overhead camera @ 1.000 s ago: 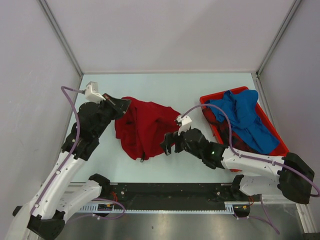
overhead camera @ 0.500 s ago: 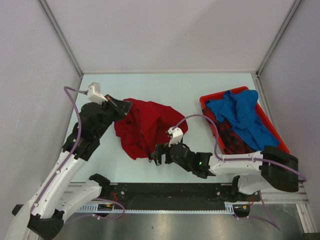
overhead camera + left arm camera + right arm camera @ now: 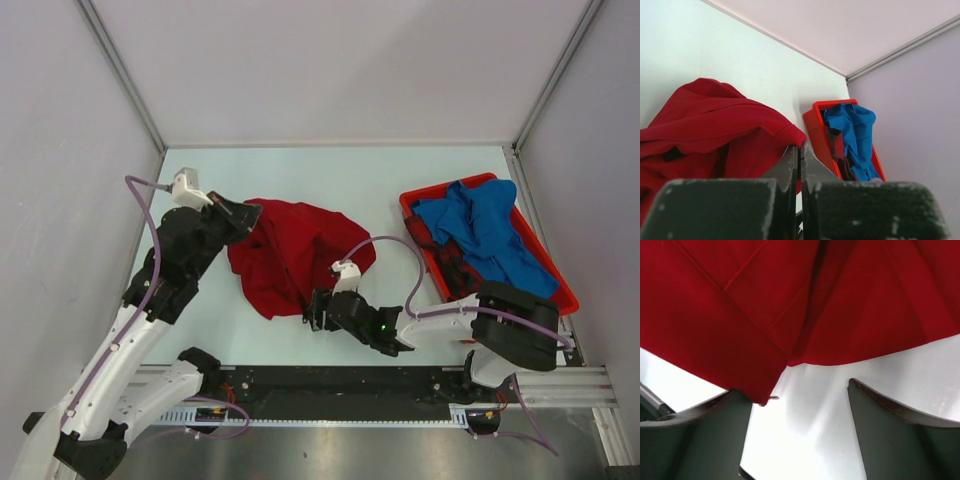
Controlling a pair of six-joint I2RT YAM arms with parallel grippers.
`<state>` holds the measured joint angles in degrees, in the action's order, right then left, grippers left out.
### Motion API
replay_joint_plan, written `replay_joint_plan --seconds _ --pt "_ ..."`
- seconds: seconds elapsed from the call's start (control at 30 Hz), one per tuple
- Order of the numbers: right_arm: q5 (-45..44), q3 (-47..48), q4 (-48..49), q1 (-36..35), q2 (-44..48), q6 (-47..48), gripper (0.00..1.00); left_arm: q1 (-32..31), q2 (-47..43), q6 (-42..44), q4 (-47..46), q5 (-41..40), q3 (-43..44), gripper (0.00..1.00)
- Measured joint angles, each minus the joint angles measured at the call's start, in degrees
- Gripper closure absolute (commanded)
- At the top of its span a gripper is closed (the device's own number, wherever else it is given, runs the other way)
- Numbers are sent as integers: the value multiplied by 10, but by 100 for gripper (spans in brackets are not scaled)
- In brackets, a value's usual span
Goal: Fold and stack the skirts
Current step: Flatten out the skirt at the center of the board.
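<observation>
While my left gripper (image 3: 245,212) (image 3: 799,147) sits with its fingers pressed together at the far left edge of the red pleated skirt (image 3: 295,250) (image 3: 715,125), I cannot tell whether any cloth is caught between them. From that wrist camera the skirt rises in a rumpled mound just beyond the fingertips and to their left. My right gripper (image 3: 314,312) (image 3: 796,390) is low over the table (image 3: 350,170) (image 3: 805,440) at the skirt's near hem, fingers spread wide and holding nothing. The hem (image 3: 790,362) lies just ahead of it, and one corner of the cloth hangs right beside its left finger (image 3: 710,430). Well off to the right of both grippers, the red plastic tray (image 3: 425,192) (image 3: 815,130) holds the bright blue skirt (image 3: 485,225) (image 3: 852,125), which is heaped on top of the red-and-navy plaid skirt (image 3: 450,270) (image 3: 837,142).
</observation>
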<state>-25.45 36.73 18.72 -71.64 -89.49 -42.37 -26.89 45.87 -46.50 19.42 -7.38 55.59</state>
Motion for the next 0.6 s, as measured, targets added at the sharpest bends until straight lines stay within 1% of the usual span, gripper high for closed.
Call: replay_joint_plan --seconds 0.03,0.07,0.1,0.17,0.23,0.27,0.33,0.43,0.47,0.6 --pt "0 0 0 0 -4 -6 47 0 0 0 4 -2 0 100" --pt "-2 0 1 0 -5 -12 67 0 0 0 6 -4 0 100" --pt "-5 0 1 0 -5 -18 75 0 0 0 9 -9 0 100" --pt "-14 0 -1 -1 -2 -26 84 0 1 0 14 -17 0 100" --pt "-31 0 -19 -1 10 -37 87 -1 2 0 17 -27 0 100" --pt "-36 0 -27 -1 17 -41 93 -1 3 0 18 -31 0 100" --pt "-50 0 -54 3 40 -42 100 -1 2 0 18 -38 2 100" --pt "-77 0 -94 13 86 -38 100 -1 2 1 19 -53 10 100" --pt "-101 0 -125 20 132 -28 100 -1 2 1 23 -62 21 100" --pt "-135 -1 -169 40 246 40 100 -1 -10 6 21 -63 33 100"
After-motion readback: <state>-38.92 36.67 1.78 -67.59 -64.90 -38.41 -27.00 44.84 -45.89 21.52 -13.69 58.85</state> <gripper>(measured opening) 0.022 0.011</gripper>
